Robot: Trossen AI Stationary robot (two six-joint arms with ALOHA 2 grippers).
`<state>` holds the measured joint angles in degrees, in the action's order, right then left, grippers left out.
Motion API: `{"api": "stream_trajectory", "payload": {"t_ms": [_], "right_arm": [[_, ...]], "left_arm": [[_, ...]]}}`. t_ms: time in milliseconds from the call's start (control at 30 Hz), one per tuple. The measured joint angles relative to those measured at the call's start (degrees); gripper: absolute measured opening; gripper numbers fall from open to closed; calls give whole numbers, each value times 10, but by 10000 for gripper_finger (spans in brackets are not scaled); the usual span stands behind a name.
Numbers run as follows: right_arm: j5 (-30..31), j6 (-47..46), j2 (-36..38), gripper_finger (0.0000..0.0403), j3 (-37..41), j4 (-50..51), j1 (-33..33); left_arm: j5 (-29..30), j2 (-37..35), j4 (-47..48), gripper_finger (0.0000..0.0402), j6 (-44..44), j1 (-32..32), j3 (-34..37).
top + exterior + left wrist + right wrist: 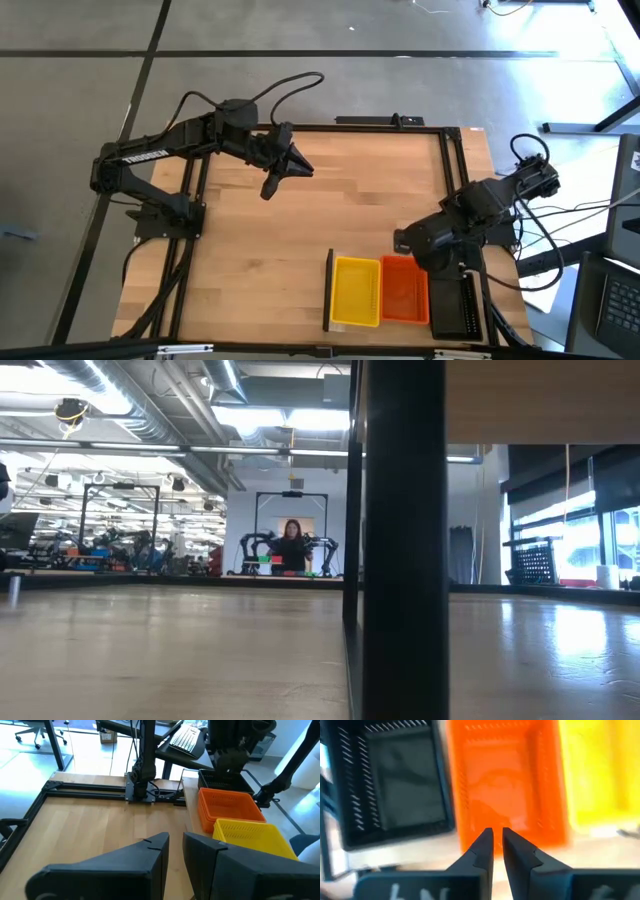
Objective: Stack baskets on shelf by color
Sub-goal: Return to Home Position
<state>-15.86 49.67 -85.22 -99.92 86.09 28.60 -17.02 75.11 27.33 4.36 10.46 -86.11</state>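
**A:** Where do the baskets sit?

**B:** On the shelf (329, 290) at the table's 6 o'clock edge: yellow baskets (355, 292), orange baskets (404, 290) and black baskets (458, 312), side by side, long axes running 12 to 6.

**A:** And the claws?

**B:** The right gripper (497, 834) hangs over the orange ones' 12 o'clock end, fingers almost touching, empty. The left gripper (176, 842), likewise nearly closed and empty, waits well off toward 10 o'clock.

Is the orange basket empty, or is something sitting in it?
Empty: the right wrist view looks straight into the orange basket and shows only its bare mesh floor and walls.
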Motion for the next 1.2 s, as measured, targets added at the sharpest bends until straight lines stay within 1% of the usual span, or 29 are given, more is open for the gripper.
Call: {"api": "stream_trajectory", "payload": {"t_ms": [100,200,333,433,500,567,700,767,933,1000,1100,1200], "right_arm": [[56,-22,14,23,-8,0,0],[112,-84,24,4,-37,-1,0],[157,-161,38,6,-88,-6,0],[189,-185,54,2,-115,-7,0],[201,-184,73,2,-124,-7,0],[219,-182,97,2,-125,-11,-4],[220,-222,144,2,-124,-28,-30],[220,-241,167,1,-120,-34,-50],[218,-272,216,1,-89,-38,-96],[213,-273,240,1,-65,-44,-107],[207,-282,287,0,-16,-89,-116],[207,-301,339,0,48,-136,-120]], "left_arm": [[0,0,0,47,0,0,0],[-2,0,0,47,13,-2,0],[-4,0,4,47,12,-13,0],[-4,0,31,47,-24,-16,0],[13,0,52,46,-49,-16,0],[45,-6,70,43,-62,-16,0],[94,-27,106,18,-99,-16,-1],[107,-37,130,5,-109,-16,0],[135,-73,180,2,-120,-4,0],[137,-93,198,1,-116,4,0],[137,-121,211,1,-109,13,0],[137,-154,211,0,-109,17,16]]}}
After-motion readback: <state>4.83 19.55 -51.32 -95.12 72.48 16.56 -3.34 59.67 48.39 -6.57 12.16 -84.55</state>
